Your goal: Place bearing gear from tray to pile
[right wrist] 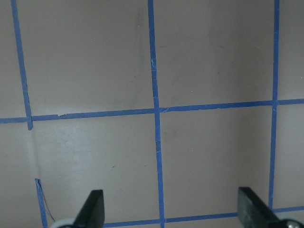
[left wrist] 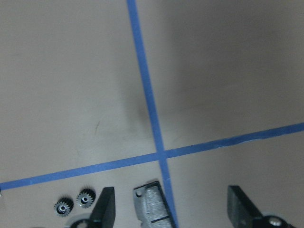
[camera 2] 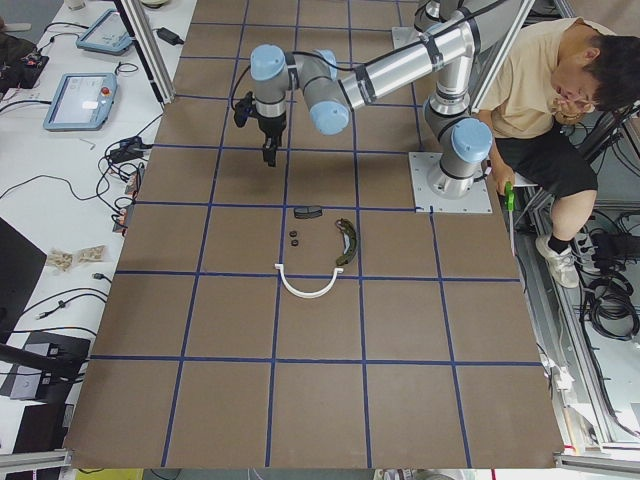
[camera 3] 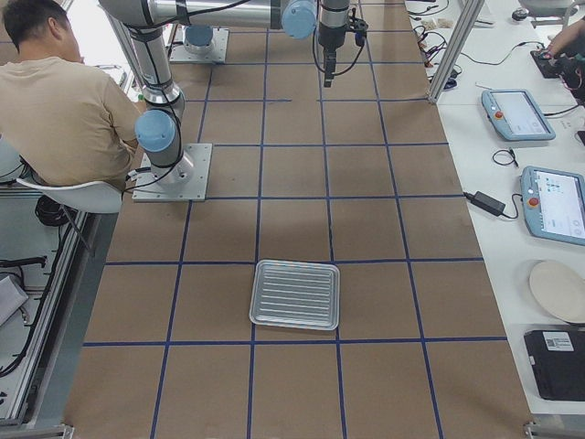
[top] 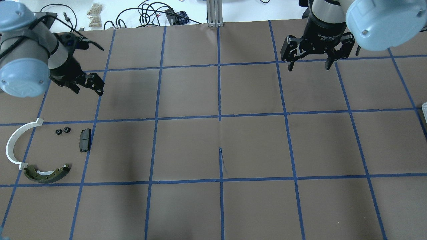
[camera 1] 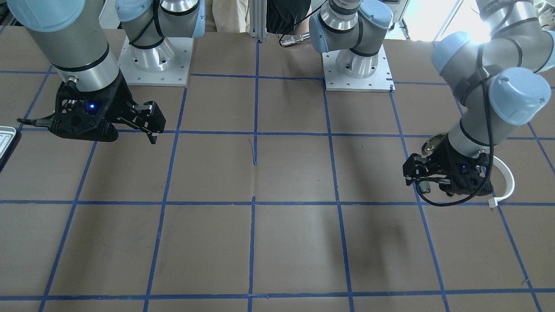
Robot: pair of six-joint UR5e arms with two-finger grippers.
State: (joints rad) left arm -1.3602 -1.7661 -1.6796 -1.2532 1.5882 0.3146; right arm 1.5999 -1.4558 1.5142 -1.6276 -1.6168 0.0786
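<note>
Two small black bearing gears [top: 62, 130] lie on the table in the pile, beside the black pad [top: 85, 140], the white arc [top: 15, 143] and the olive brake shoe [top: 48, 173]. The gears [left wrist: 73, 203] and pad [left wrist: 152, 205] also show at the bottom of the left wrist view. My left gripper [top: 88, 87] is open and empty, hovering just beyond the pile. The tray [camera 3: 295, 294] looks empty; only its edge [top: 424, 109] shows in the overhead view. My right gripper [top: 308, 66] is open and empty above bare table, well short of the tray.
Brown table with a blue tape grid. The two arm bases [camera 1: 357, 65] stand at the robot's side. A seated person [camera 2: 550, 90] is beside the table there. Tablets and cables [camera 3: 548, 197] lie on the side bench beyond the table's far edge.
</note>
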